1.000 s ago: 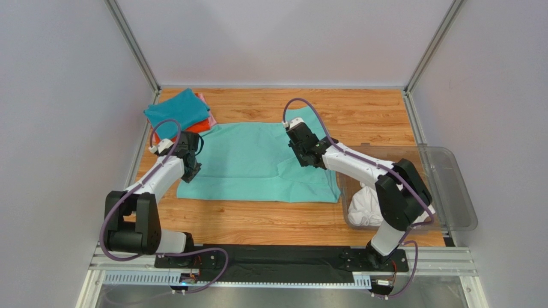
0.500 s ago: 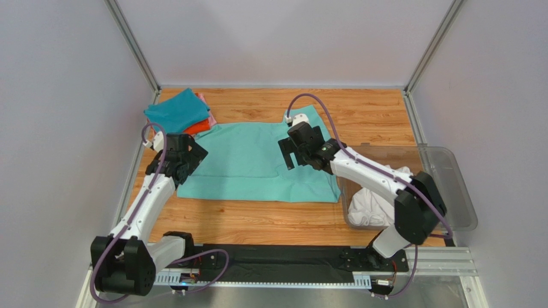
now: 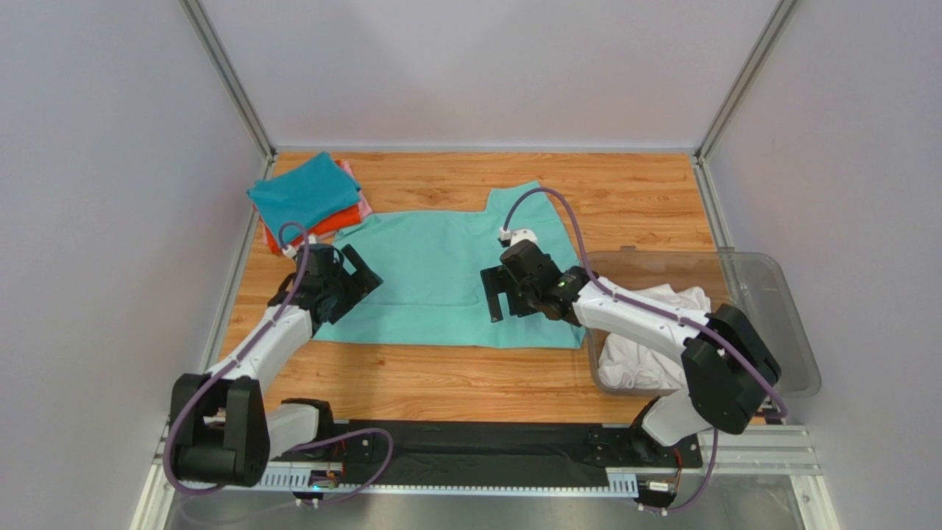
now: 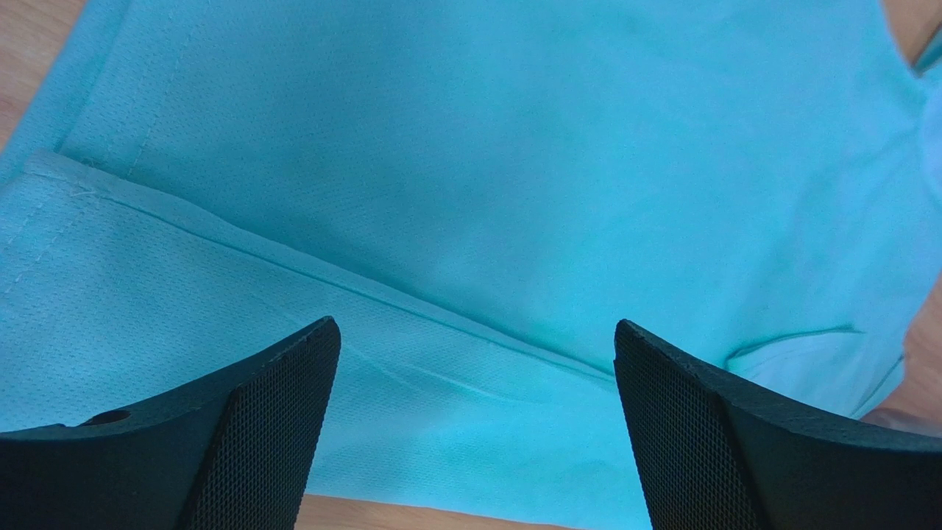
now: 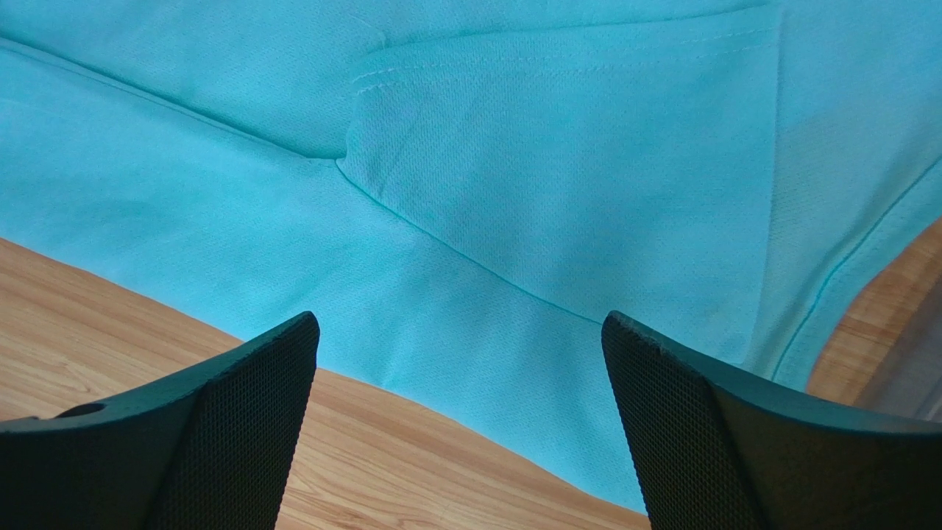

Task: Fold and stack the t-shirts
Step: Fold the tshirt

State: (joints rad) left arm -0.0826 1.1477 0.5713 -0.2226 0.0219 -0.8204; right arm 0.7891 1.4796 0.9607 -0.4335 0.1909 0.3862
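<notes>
Mint tee [image 3: 442, 276] partly folded, ctr; teal tee [image 3: 304, 190] folded atop orange-red tee [image 3: 343, 219], 10 o'clock; white tee [image 3: 641, 348] crumpled, 4 o'clock.

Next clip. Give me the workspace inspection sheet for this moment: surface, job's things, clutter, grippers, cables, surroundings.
Surface: wooden table, light planks.
Job's things: mint shirt partly folded mid-table. Teal shirt lies folded on top of the orange shirt and pink shirt at the far left corner. White shirt is crumpled in the bin.
Clutter: clear bin at the table's right side.
Grippers: left gripper and right gripper are open over the mint shirt, holding nothing.
Cables: purple cables looped along both arms.
Surroundings: grey walls, metal frame.
</notes>
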